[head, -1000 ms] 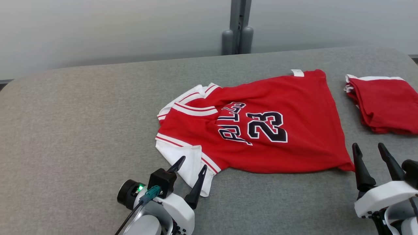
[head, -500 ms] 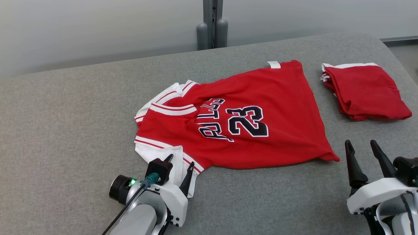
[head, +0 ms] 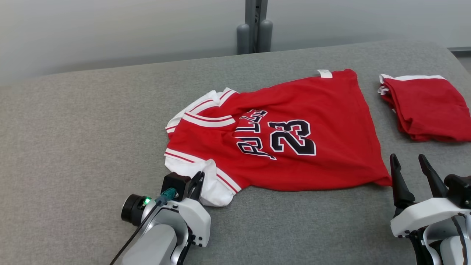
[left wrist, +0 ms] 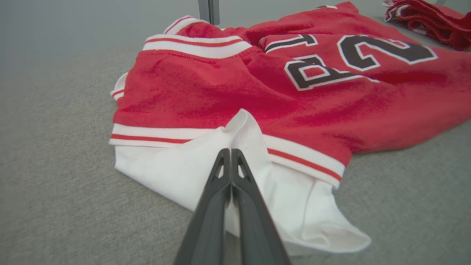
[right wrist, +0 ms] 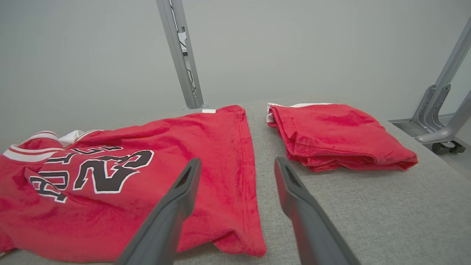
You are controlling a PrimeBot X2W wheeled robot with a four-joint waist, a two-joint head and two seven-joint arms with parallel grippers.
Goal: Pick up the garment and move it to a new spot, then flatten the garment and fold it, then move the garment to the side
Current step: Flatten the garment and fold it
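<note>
Since a second ago my left gripper [head: 198, 179] is no longer spread over the white sleeve [head: 217, 188]; its fingers are now pressing together on that cloth. From the head view, the red jersey [head: 331, 121] is lying spread on the grey table [head: 92, 129] with its number 23 facing up, its collar end toward my left and its hem toward my right. My right gripper [head: 408, 159] is waiting near the hem's front corner with its fingers spread, gripping nothing. A folded red garment [head: 427, 110] is lying apart, farther right. From the left wrist, the left gripper [left wrist: 231, 152] is pinching a raised ridge of the white sleeve [left wrist: 176, 173], just below the jersey [left wrist: 206, 84] and its striped trim. From the right wrist, the right gripper [right wrist: 237, 162] is standing wide apart above the table [right wrist: 386, 206], framing the jersey [right wrist: 206, 147] edge, with the folded red garment [right wrist: 331, 129] beyond.
</note>
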